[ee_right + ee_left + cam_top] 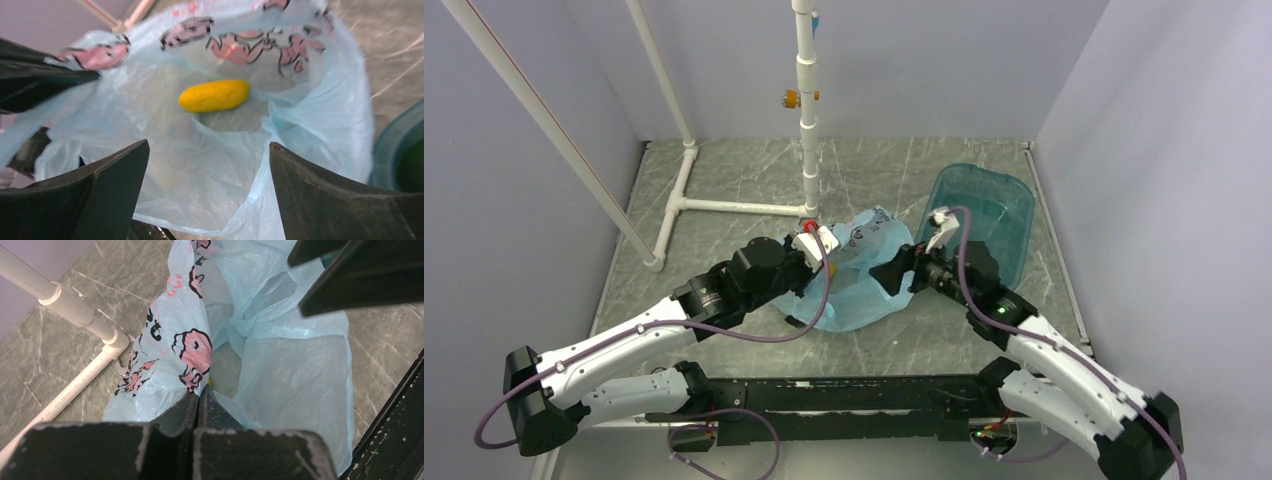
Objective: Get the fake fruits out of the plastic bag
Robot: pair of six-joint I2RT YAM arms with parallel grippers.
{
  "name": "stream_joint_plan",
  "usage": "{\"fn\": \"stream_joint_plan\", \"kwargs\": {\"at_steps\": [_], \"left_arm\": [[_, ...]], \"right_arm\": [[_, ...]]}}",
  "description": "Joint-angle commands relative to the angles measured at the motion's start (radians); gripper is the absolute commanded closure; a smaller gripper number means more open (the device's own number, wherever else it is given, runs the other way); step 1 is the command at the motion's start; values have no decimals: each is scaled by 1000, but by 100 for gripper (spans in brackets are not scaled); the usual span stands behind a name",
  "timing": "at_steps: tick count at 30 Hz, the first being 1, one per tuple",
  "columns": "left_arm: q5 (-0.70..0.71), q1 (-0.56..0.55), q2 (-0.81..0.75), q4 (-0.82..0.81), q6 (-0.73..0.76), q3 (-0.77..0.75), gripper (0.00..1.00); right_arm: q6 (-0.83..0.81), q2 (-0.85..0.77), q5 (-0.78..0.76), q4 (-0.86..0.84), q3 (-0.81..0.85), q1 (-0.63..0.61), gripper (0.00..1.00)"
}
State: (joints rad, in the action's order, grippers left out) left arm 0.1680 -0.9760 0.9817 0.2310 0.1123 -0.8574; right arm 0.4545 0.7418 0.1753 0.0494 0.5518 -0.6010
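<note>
Our right tool [209, 145] stands wide open and holds nothing; its two fingers [330, 200] hang just in front of the mouth of the plastic bag [310, 115], one toward each side of the near lip. Behind that lip, on the bottom of the bag, lies the yellow fruit [214, 95], elongated and on its side, and neither tool touches it. At the left side of the mouth our left tool [200, 396] is closed tight on the printed rim of the bag and keeps it raised, so the opening faces the right tool. Just beside the bag, to the right on the table [744, 170], sits the teal tub [1014, 200]. At the edge of the right wrist view something dark green shows inside it; it may be one of the fruits, but we cannot tell for sure. The bright green apple we do not see anywhere. We judge that the task is only partly done: at least the yellow fruit is not yet taken out. Beyond the bag stands the white pipe frame [724, 206].
</note>
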Motion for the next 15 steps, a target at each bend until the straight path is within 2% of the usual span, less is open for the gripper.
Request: {"fn": "stream_joint_plan", "kwargs": {"at_steps": [1, 3, 8, 12, 15], "left_arm": [[35, -8, 2, -21, 12, -31, 100], [47, -7, -1, -20, 14, -28, 100], [60, -12, 1, -16, 16, -30, 100], [53, -13, 8, -12, 18, -37, 100], [43, -15, 15, -6, 15, -43, 100]], "right_arm": [[19, 115, 61, -167, -37, -58, 12], [27, 152, 50, -216, -78, -106, 14], [98, 182, -101, -266, -193, -255, 15], [198, 203, -184, -368, -304, -413, 17], [276, 256, -301, -427, -337, -576, 17]]}}
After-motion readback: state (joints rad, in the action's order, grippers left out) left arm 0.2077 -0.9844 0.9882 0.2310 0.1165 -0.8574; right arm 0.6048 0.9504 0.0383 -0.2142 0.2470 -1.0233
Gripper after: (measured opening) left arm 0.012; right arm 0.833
